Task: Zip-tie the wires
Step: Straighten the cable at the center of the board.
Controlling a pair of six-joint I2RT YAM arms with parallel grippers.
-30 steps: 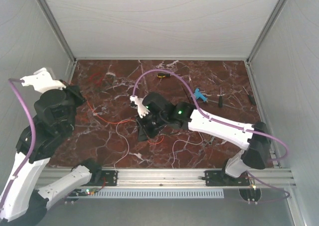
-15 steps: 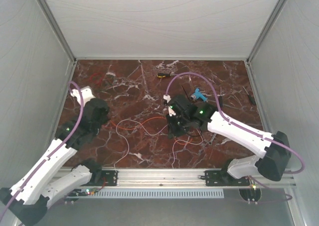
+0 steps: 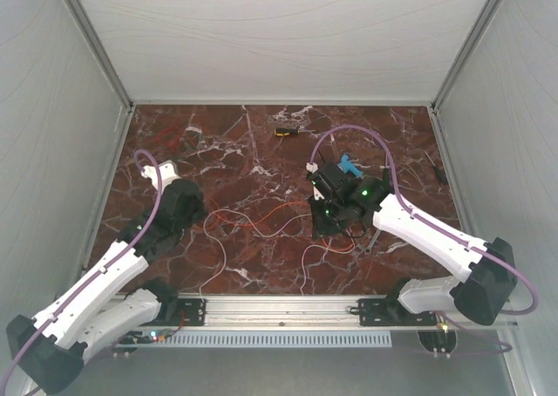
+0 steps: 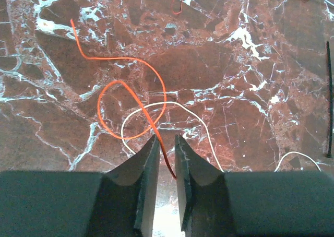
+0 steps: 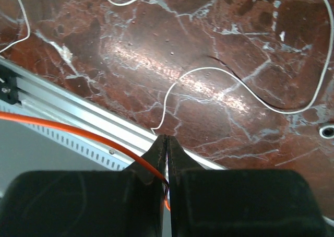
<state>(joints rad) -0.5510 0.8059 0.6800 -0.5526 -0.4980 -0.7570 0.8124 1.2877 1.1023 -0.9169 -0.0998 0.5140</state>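
The wires lie in loose loops on the marble: an orange wire across the middle, white wires toward the front, and a red one at the far left. My left gripper is low over the marble, jaws a narrow gap apart, and the orange wire runs loosely between them without being pinched. My right gripper is shut on the orange wire, which trails off to its left. The zip tie, a thin black strip, lies flat at the right edge of the left wrist view.
A black-and-yellow tool lies at the back. A blue tool and a dark tool sit behind the right arm. The ring end of a metal wrench rests by a white wire. The aluminium rail borders the table's near edge.
The left arm swung in from the left wall and came down toward the marble, and its jaws parted a little. The right gripper moved right, pulling the orange wire along.
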